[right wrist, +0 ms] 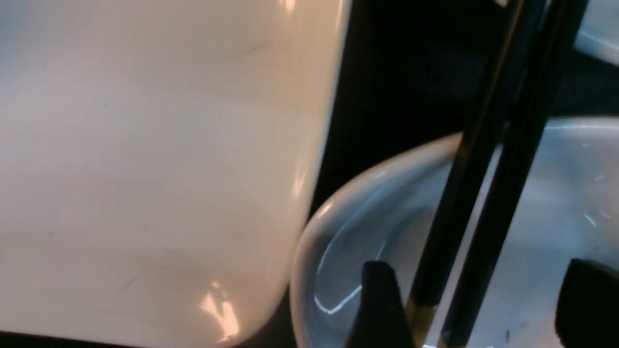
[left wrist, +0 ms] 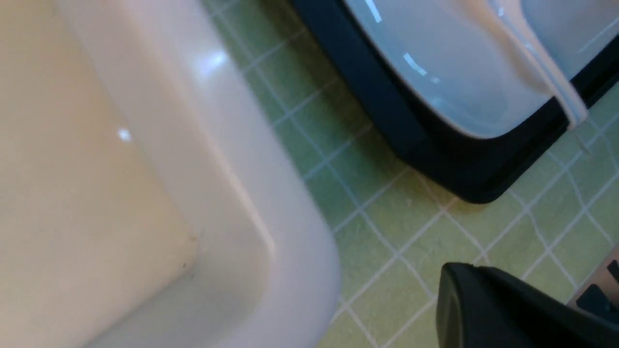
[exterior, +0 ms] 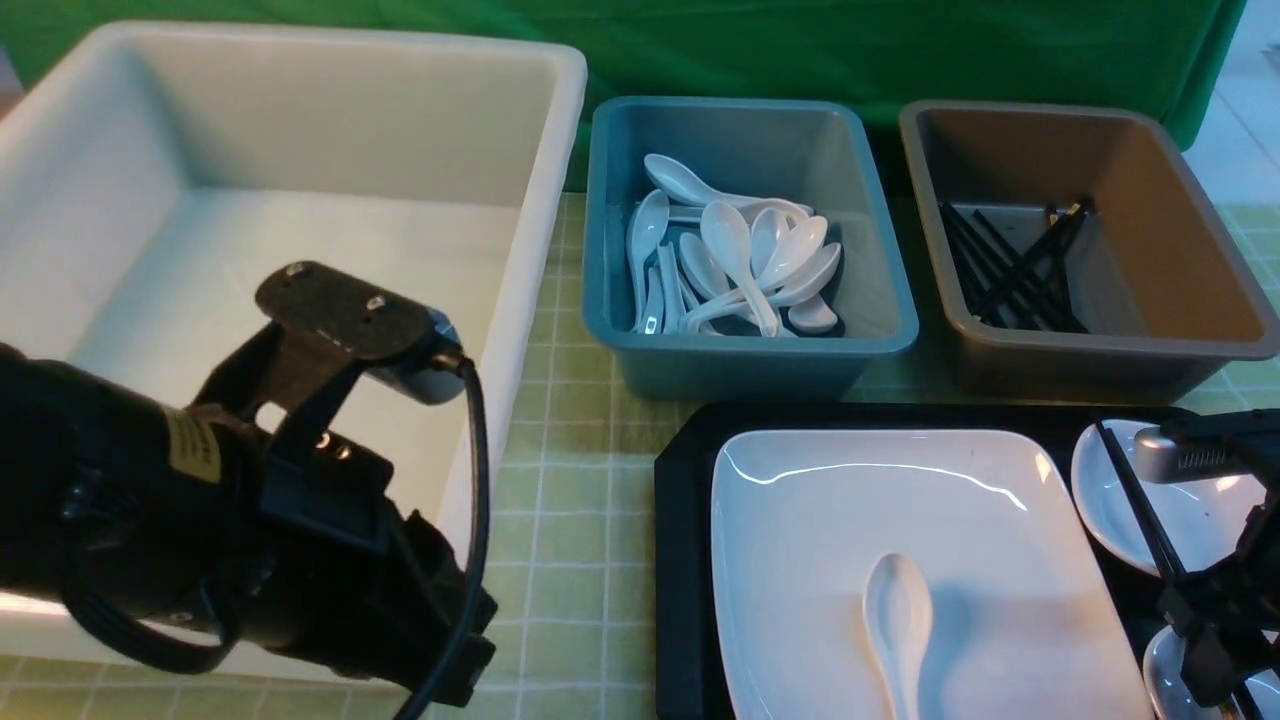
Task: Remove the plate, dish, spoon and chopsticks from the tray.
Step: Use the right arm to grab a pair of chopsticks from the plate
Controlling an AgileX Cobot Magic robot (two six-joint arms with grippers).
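Right gripper [right wrist: 476,290], jaws wide astride the chopsticks [right wrist: 510,183] but gripping nothing, poised as plate [exterior: 900,500], spoon [exterior: 897,610], dish [exterior: 1210,510] and chopsticks all sit uncleared on the tray [exterior: 685,560]; left gripper [left wrist: 512,314] closed.

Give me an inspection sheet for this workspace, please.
Surface: green checked cloth, lying flat.
Job's things: plate on tray, spoon lying on the plate; chopsticks across a small dish.
Clutter: white tub; blue bin of spoons; grey bin of black sticks.
Tools: left tool shut, over the cloth near the tub; right tool open, straddling the chopsticks.
Cables: black cable along the left arm.
Surroundings: green backdrop.
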